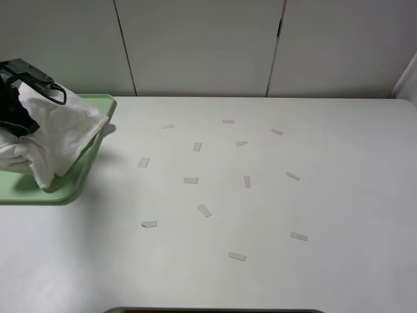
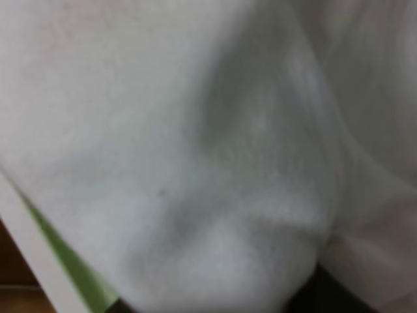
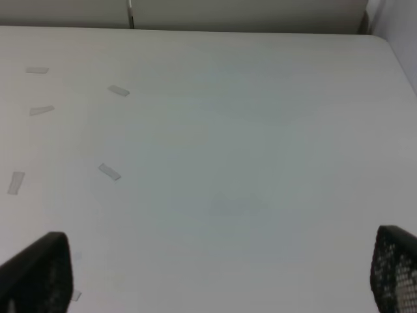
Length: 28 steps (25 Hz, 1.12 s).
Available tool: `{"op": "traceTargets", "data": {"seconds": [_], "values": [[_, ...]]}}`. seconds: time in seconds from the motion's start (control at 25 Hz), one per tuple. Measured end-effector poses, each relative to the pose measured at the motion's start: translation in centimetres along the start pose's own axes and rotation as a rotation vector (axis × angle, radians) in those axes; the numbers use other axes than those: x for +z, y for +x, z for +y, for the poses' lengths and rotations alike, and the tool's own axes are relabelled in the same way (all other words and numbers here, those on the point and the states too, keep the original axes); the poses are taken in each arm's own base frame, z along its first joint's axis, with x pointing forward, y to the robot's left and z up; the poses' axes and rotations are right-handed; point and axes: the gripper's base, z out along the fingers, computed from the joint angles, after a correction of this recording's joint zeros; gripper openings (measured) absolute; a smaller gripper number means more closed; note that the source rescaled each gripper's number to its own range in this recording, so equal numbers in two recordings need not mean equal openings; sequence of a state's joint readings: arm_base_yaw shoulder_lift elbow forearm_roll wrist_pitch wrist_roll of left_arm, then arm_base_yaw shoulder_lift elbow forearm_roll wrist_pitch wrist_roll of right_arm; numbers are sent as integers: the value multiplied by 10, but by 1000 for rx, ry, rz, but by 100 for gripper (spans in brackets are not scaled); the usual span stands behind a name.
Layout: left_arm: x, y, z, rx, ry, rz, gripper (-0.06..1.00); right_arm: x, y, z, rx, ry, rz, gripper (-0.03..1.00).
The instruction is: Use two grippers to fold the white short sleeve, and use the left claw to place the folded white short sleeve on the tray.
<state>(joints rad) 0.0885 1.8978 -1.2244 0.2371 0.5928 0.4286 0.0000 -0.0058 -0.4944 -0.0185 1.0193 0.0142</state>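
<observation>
The white short sleeve (image 1: 55, 134) hangs bunched from my left gripper (image 1: 19, 124) at the far left, draping down onto the pale green tray (image 1: 73, 186). The left fingers are buried in the cloth and look shut on it. The left wrist view is filled with blurred white cloth (image 2: 195, 130), with a strip of the tray (image 2: 71, 267) and a dark finger (image 2: 326, 293) at its edge. My right gripper (image 3: 215, 277) shows only in the right wrist view. It is open and empty over bare table, its fingers (image 3: 39, 274) far apart.
Several small pale paper scraps (image 1: 204, 210) lie scattered over the middle of the white table (image 1: 339, 195); some show in the right wrist view (image 3: 109, 171). Pale wall panels (image 1: 202, 45) stand behind the table's far edge.
</observation>
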Motion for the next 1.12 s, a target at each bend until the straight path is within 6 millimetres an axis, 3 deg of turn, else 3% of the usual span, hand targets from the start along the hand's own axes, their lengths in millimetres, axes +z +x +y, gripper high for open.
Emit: {"op": "traceTargets", "data": {"seconds": [0.2,0.44,0.48,0.52,0.6,0.68,1.12], "values": [[2,8,16,-14,-24,-15,24,0,0,0,0,0,0,100],[2,9,19,-14,-28,-18,24,0,0,0,0,0,0,100],[2,9,19,-14,-31,-23,31,0,0,0,0,0,0,100],[2,8,19,-14,-36,-33,45,0,0,0,0,0,0,100],[1,6,21,-14,-53,-63,78,0,0,0,0,0,0,100],[0,0,24,-19,-83,-125,94,0,0,0,0,0,0,100],[-1,-3,20,-125,-27,-163,100,0,0,0,0,0,0,100]]}}
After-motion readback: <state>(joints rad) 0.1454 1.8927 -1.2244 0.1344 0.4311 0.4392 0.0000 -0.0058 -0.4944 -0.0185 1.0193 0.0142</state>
